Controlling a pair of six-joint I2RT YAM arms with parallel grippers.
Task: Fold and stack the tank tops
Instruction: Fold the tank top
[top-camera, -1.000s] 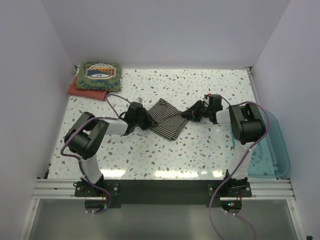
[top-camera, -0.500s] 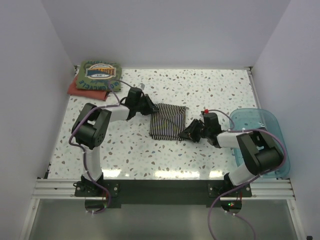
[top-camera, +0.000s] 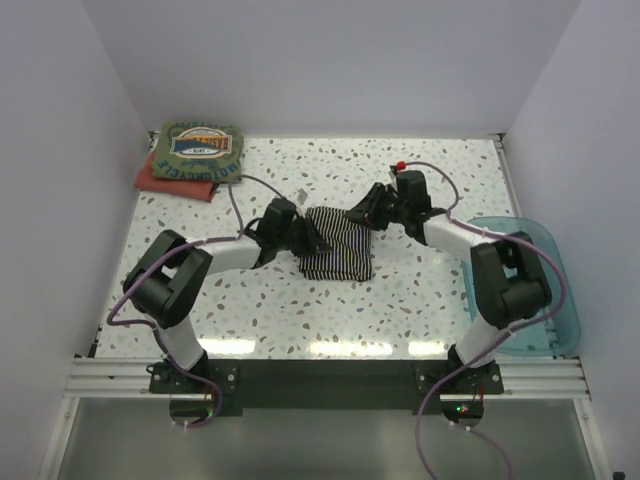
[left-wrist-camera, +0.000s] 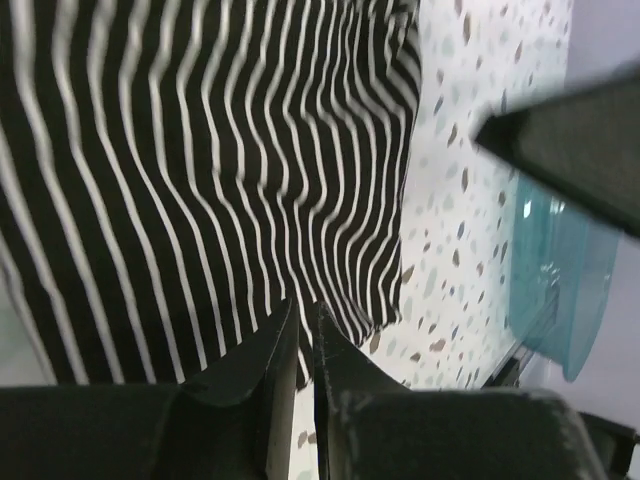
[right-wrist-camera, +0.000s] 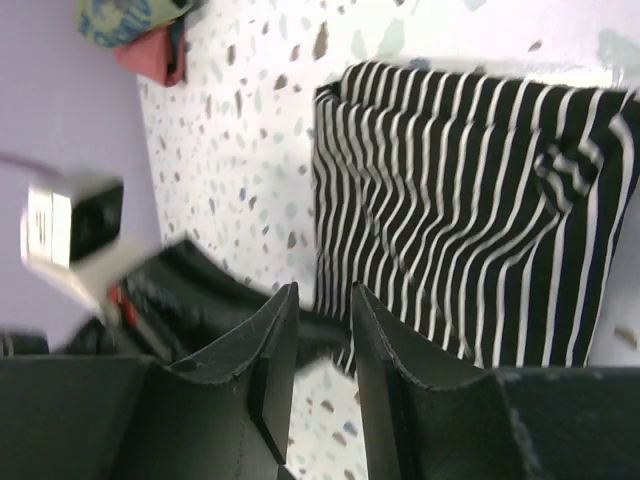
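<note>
a black-and-white striped tank top (top-camera: 340, 252) is seen folded into a rough rectangle and laid flat near the middle of the white speckled tabletop (top-camera: 420, 295). it is flanked by the 2 arms. the left gripper (top-camera: 312, 237) is held at its left edge and the right gripper (top-camera: 362, 212) at its far right corner.

in the left wrist view the left gripper (left-wrist-camera: 305, 310) is shown with its fingers only slightly parted, a thin slit left between them. the tips are placed just over the edge of the striped cloth (left-wrist-camera: 200, 150), and cloth is seen in the upper part of the slit.

in the right wrist view the right gripper (right-wrist-camera: 322, 295) is shown spread wider. only tabletop and a blurred dark part of the other arm are seen through the gap, so nothing is pinched. the striped cloth (right-wrist-camera: 460, 220) lies beyond the tips, and a small bunched spot is seen near one corner.

at the far left corner, well apart from the striped one, an olive green tank top with a printed graphic (top-camera: 198, 148) is stacked on a folded red one (top-camera: 160, 181). a translucent blue plastic basket (top-camera: 548, 322) is set at the right edge and is partly hidden by the right arm.
</note>
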